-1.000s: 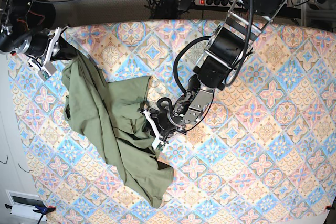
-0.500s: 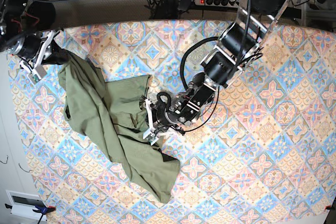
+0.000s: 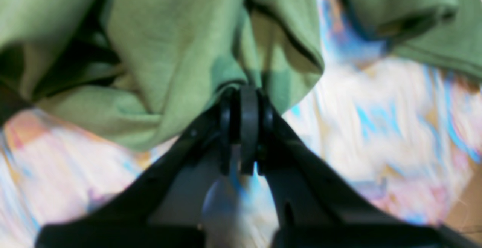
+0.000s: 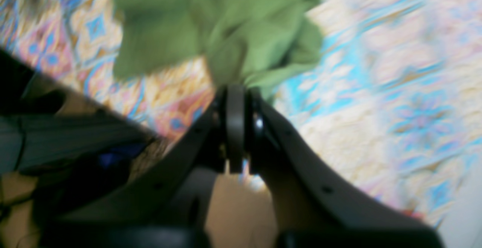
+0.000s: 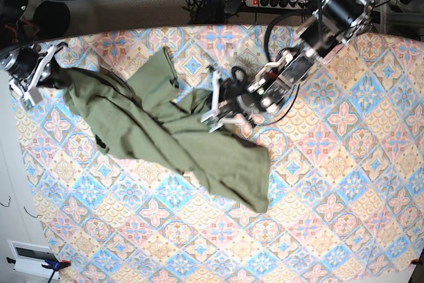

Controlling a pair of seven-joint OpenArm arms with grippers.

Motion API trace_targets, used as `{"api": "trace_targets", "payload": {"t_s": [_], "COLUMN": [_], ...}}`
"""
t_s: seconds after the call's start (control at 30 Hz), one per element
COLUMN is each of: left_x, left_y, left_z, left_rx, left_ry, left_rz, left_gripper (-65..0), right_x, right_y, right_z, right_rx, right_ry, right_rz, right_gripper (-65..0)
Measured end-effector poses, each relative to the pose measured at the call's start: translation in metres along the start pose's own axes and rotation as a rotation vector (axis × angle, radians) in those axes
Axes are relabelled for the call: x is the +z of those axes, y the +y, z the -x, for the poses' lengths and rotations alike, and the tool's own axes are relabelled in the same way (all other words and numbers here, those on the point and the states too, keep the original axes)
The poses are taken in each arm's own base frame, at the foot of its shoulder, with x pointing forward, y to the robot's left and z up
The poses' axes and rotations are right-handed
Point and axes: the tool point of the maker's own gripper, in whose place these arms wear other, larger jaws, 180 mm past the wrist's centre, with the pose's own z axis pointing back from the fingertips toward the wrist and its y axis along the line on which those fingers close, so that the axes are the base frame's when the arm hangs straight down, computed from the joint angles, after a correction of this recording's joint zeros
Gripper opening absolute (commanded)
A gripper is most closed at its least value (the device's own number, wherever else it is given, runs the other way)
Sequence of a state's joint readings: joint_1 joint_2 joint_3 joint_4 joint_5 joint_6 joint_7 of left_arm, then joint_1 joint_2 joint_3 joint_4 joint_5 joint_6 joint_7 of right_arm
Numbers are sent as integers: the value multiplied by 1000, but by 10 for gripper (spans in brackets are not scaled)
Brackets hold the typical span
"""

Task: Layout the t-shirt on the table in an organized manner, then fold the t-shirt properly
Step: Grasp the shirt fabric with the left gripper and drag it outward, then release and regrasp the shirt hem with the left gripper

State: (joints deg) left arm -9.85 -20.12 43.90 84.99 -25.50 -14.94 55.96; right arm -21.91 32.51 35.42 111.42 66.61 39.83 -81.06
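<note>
Base view shows the olive-green t-shirt (image 5: 165, 134) as a crumpled, twisted band running from the worktop's (image 5: 344, 183) far left corner area towards its middle, with one loose end spilling down near the centre. It lies bunched in ridges and folds, not flat, and neither sleeves nor neck opening can be picked out clearly.

The right tool (image 5: 30, 77), at the far left edge of the worktop, is pinched together on one end of the shirt; the right wrist view confirms green cloth gathered right at its closed tips (image 4: 235, 89). The left tool (image 5: 215, 104), near the middle of the worktop, is likewise clamped on a bunch of the fabric, and the left wrist view shows the cloth drawn into the closed tips (image 3: 243, 89) with folds fanning away from them.

As for progress, I judge the task to be in its early part: the two arms hold the garment at separate points, seemingly to spread it, but the layout is not done. Flattening the shirt, squaring it to the worktop, and all of the folding remain.

No brand, label or writing can be read anywhere; the wrist views are blurred, and no neck label is visible from above.
</note>
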Motion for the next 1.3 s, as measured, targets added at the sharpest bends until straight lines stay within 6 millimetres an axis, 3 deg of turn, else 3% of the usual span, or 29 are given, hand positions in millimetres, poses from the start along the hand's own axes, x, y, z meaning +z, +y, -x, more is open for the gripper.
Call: {"api": "trace_targets", "payload": {"t_s": [0.1, 0.2, 0.27, 0.33, 0.4, 0.6, 0.67, 0.73, 0.83, 1.13, 1.3], "left_x": [28, 55, 74, 101, 122, 157, 169, 180, 182, 190, 200], "left_y": [-7, 7, 22, 40, 52, 95, 116, 139, 145, 152, 193], "left_z": [26, 39, 26, -13, -34, -19, -20, -18, -11, 10, -2], "left_rx": [121, 264, 344, 406, 462, 600, 615, 648, 664, 636, 660], "left_ry": [-3, -46, -131, -315, -438, -521, -552, -581, -576, -493, -548], "left_rz": [49, 32, 20, 31, 59, -7, -37, -92, -106, -147, -223], "left_gripper": [-650, -650, -650, -650, -650, -650, -650, -650, -644, -454, -438], "right_x": [2, 4, 2, -5, -10, -16, -19, -19, -15, -11, -13], "right_y": [-11, -23, -24, -22, -20, -27, -27, -43, -57, -90, -89], "right_z": [-1, 16, 21, 27, 29, -15, -7, 8, 11, 29, 28], "right_rx": [12, 17, 7, -20, -40, -32, -45, -57, -52, -179, -185], "right_ry": [8, 91, 101, 98, 100, -51, -27, 51, 82, 113, 107], "right_rz": [53, 118, 135, 148, 154, 172, 173, 239, 306, 439, 433], "right_gripper": [-639, -639, -639, -639, -639, -639, -639, -639, -639, -639, -639]}}
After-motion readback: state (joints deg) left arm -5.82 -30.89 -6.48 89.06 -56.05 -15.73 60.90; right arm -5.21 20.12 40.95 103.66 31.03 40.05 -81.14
